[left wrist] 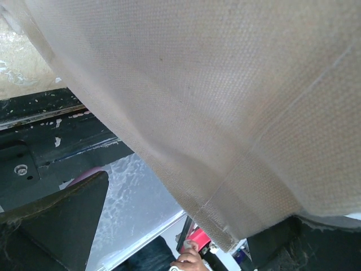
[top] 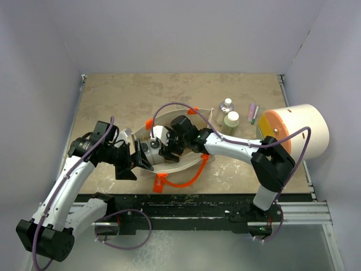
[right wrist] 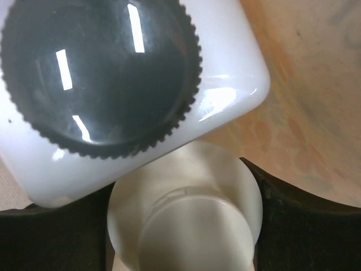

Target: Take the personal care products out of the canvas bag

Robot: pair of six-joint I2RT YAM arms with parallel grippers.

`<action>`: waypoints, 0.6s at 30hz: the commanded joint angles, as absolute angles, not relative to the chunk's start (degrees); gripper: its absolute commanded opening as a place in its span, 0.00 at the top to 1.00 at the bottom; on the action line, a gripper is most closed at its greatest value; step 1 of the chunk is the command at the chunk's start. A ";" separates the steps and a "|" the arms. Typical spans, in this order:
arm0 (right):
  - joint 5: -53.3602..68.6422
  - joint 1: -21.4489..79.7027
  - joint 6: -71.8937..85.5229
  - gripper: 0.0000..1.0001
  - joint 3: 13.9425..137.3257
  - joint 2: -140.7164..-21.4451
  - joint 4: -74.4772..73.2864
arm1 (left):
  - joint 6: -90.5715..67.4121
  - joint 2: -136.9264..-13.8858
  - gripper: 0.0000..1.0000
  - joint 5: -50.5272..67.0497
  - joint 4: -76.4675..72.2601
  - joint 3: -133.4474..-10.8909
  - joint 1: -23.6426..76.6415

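We see the canvas bag (top: 183, 162) lying open, the right gripper (top: 163, 149) inside it, jaws flanking a cream-capped bottle (right wrist: 186, 220) beside a white bottle (right wrist: 130, 90) with a dark grey cap; whether they pinch it we cannot tell. The left gripper (top: 135, 161) stands wide across the bag's wall.

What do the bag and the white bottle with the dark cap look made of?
Bag: woven beige canvas, matte; the weave and a stitched seam show. White bottle: likely glossy plastic, with sharp highlights on its rounded corner. Its dark cap: probably hard plastic, shiny top, ribbed edge.
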State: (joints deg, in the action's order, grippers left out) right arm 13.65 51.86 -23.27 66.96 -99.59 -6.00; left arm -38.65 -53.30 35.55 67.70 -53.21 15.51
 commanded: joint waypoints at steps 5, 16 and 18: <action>15.58 52.20 -25.16 0.58 64.11 -95.30 -2.17 | -36.06 -52.93 0.04 34.81 68.23 -55.72 15.72; 11.13 49.14 -11.74 0.95 62.78 -85.14 1.54 | -35.85 -52.45 0.03 34.50 68.69 -56.19 15.77; 10.84 48.45 -7.60 1.00 63.85 -84.57 0.36 | -35.65 -52.44 0.03 34.43 68.89 -56.34 15.77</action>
